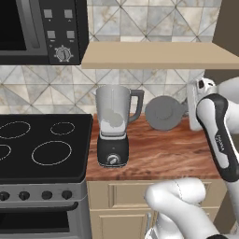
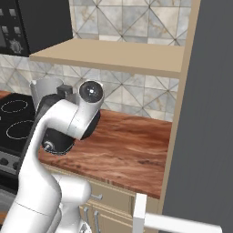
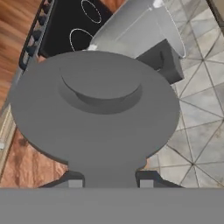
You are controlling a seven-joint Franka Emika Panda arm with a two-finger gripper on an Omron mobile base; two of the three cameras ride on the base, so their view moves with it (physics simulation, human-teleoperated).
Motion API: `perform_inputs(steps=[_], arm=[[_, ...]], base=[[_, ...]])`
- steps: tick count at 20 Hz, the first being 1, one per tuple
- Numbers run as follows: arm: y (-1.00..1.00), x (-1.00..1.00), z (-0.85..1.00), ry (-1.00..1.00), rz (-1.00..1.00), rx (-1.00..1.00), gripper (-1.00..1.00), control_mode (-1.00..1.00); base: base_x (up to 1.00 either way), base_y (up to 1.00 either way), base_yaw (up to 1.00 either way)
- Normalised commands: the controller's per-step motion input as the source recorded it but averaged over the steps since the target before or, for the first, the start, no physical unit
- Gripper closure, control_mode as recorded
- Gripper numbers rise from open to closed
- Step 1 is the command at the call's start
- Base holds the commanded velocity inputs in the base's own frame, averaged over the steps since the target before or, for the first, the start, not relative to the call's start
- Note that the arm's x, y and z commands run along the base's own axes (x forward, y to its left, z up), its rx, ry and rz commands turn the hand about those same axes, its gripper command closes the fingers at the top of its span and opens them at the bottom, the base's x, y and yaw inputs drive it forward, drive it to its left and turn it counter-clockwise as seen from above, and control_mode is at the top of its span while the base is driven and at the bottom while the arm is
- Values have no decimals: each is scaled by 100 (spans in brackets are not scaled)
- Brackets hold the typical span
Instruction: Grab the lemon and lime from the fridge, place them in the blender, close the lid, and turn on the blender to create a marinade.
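Gripper [image 3: 108, 183] is clamped on the lid [image 3: 94, 107]: in the hand view the dark disc sits right above the two finger tips, its stem between them, so the fingers look closed on it, with the lid's raised centre facing the camera. In the left base view the lid [image 1: 163, 112] hangs on edge above the wooden counter [image 1: 158, 154], to the right of the blender [image 1: 113, 126] and apart from it, near the jar handle's side. The arm's wrist sits just right of the lid.

Blender stands at the counter's left end beside the stove [image 1: 42, 144], jar top open. Something pale shows through the translucent jar wall low down; cannot tell whether that is the lemon and lime, too blurred. In the right base view the arm covers most of the blender [image 2: 48, 88], and the fridge [image 2: 205, 113] fills the right side, grey and shut as far as I can tell.

Step in hand, as I judge it: close the lid. To do it well:
- rotate the wrist so the disc goes from on-edge to flat, knob up
- carry it left and above the jar rim, clear of the handle and of the shelf [image 1: 158, 56] overhead
- centre over the opening, then lower straight down
- release only once seated all round

Risk: a tilted lid catches one side of the rim, or pushes the jar sideways. Knob turn comes after.
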Motion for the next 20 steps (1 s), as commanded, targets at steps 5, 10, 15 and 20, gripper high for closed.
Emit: perform_inputs(steps=[5,10,15,20], arm=[[16,-14,99,-1,0,8,100,-100],[37,4,97,3,0,11,100,-100],[40,24,75,12,0,11,100,-100],[42,19,18,10,0,10,100,-100]], base=[[0,0,0],[0,0,0],[0,0,0],[0,0,0]])
